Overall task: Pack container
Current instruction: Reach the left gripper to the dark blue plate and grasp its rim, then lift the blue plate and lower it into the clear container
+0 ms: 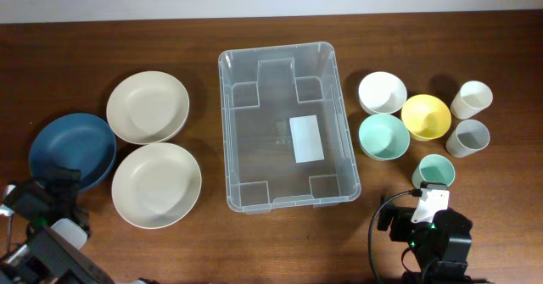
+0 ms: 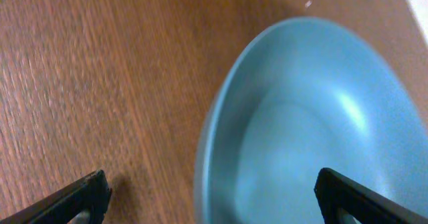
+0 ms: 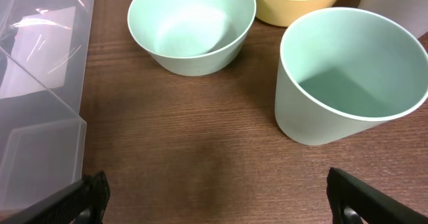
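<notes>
The clear plastic container [image 1: 288,127] stands in the middle of the table, with a white label on its base; its corner shows in the right wrist view [image 3: 40,117]. My left gripper [image 2: 212,200] is open, its fingers astride the rim of the dark blue bowl [image 1: 72,148] [image 2: 314,124] at the left. My right gripper [image 3: 217,197] is open and empty over bare wood, just short of the mint cup [image 1: 434,171] [image 3: 351,73] and the mint bowl [image 1: 383,136] [image 3: 190,27].
Two cream plates [image 1: 148,106] [image 1: 156,184] lie left of the container. To its right stand a white bowl [image 1: 381,91], a yellow bowl [image 1: 426,116] [image 3: 297,0], a cream cup [image 1: 472,99] and a grey cup [image 1: 468,137].
</notes>
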Available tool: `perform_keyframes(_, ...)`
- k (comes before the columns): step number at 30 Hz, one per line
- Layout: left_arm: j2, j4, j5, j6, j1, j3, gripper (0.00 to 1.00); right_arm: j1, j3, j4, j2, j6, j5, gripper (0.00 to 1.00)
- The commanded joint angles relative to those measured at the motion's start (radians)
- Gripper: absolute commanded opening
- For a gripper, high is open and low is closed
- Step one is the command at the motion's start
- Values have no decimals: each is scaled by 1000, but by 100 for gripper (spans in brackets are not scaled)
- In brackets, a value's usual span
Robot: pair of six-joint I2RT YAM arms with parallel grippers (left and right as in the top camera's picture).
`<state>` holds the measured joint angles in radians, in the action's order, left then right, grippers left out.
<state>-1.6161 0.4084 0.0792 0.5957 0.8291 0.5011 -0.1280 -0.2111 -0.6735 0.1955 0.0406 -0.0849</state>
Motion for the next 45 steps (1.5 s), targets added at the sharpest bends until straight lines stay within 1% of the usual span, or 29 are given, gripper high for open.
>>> perform_keyframes(1, -51, 24, 11, 5, 5, 5, 100, 10, -3, 3, -5, -10, -9, 99)
perform_keyframes(4, -58, 29, 11, 6, 5, 5, 99, 10, -3, 3, -5, -10, -9, 99)
perform_keyframes(6, -57, 40, 11, 6, 5, 5, 94, 10, -3, 3, -5, -10, -9, 99)
perform_keyframes(8, -57, 48, 11, 6, 5, 5, 83, 10, -3, 3, -5, -10, -9, 99)
perform_keyframes(9, -57, 48, 11, 6, 5, 5, 81, 10, -3, 3, -5, -10, -9, 99)
perform_keyframes(12, -57, 47, 11, 6, 5, 5, 70, 10, -3, 3, -5, -10, -9, 99)
perform_keyframes(13, -57, 47, 11, 6, 5, 5, 67, 10, -3, 3, -5, -10, -9, 99)
perform_keyframes(15, -57, 48, 11, 6, 5, 5, 66, 10, -3, 3, -5, -10, -9, 99)
perform_keyframes(23, -56, 75, 11, 6, 5, 9, 26, 10, -3, 3, -5, -10, -9, 99)
perform_keyframes(26, -54, 74, 11, 6, 5, 16, 14, 10, -3, 3, -5, -10, -9, 99)
perform_keyframes(29, -50, 74, 11, 6, 5, 24, 8, 10, -3, 3, -5, -10, -9, 99)
perform_keyframes(31, -37, 73, 11, 5, 5, 31, 1, 10, -3, 3, -5, -10, -9, 99)
perform_keyframes(36, 14, 70, -9, -2, 5, 33, 1, 10, -3, 3, -5, -10, -9, 99)
perform_keyframes(40, 97, 69, -18, -17, 5, 33, 1, 10, -3, 3, -5, -10, -9, 99)
perform_keyframes(42, 154, 56, 1, -17, 5, 35, 1, 10, -3, 3, -5, -10, -9, 99)
perform_keyframes(45, 241, 18, 85, -17, 4, 58, 1, 10, -3, 3, -5, -10, -9, 99)
